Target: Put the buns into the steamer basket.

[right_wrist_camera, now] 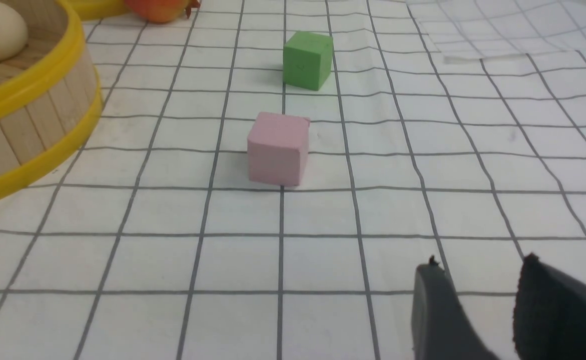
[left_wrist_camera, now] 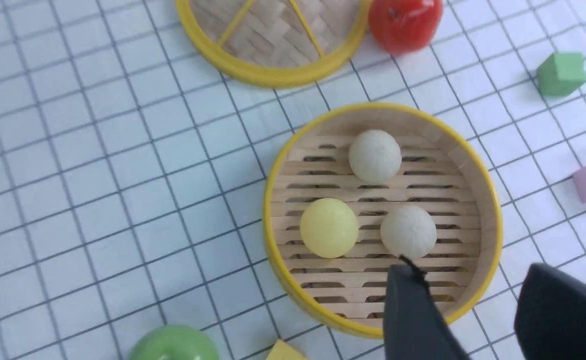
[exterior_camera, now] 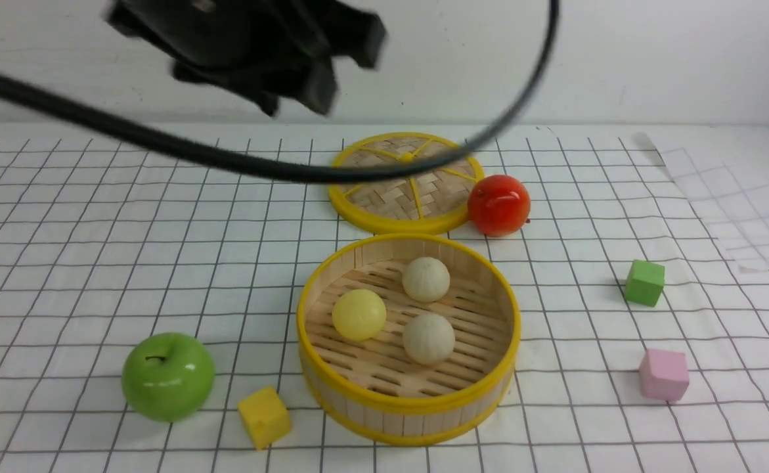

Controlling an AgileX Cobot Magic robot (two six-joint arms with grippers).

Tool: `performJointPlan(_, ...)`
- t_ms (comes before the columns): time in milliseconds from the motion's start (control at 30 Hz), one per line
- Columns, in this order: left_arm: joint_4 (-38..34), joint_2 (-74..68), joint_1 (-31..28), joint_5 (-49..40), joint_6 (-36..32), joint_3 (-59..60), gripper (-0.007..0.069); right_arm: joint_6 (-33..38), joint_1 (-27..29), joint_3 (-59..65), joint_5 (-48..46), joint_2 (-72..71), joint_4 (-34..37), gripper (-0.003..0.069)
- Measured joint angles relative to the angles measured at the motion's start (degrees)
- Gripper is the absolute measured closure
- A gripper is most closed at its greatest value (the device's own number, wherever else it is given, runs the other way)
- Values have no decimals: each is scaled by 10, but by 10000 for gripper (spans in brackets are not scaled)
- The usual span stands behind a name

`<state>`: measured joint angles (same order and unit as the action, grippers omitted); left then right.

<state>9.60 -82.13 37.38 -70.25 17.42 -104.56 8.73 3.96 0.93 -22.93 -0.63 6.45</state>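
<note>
Left wrist camera: all three buns in the steamer basket [left_wrist_camera: 478, 170].
I see the yellow bun [left_wrist_camera: 329, 227] beside one white bun [left_wrist_camera: 408, 231], another white bun [left_wrist_camera: 375, 156] apart; my left gripper [left_wrist_camera: 473, 295] hangs open, empty.

Black left end effector [exterior_camera: 292, 92], thick black cable [exterior_camera: 226, 157].
</note>
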Motion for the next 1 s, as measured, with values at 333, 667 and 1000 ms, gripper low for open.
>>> performJointPlan(333, -3, 274, 0, 3, 20, 215, 627, 0, 0, 0, 0, 0, 0, 419)
performJointPlan(667, -8, 496, 0, 191, 90, 607, 638, 0, 0, 0, 0, 0, 0, 419)
performJointPlan(1000, -34, 517, 0, 331, 98, 667, 638, 0, 0, 0, 0, 0, 0, 419)
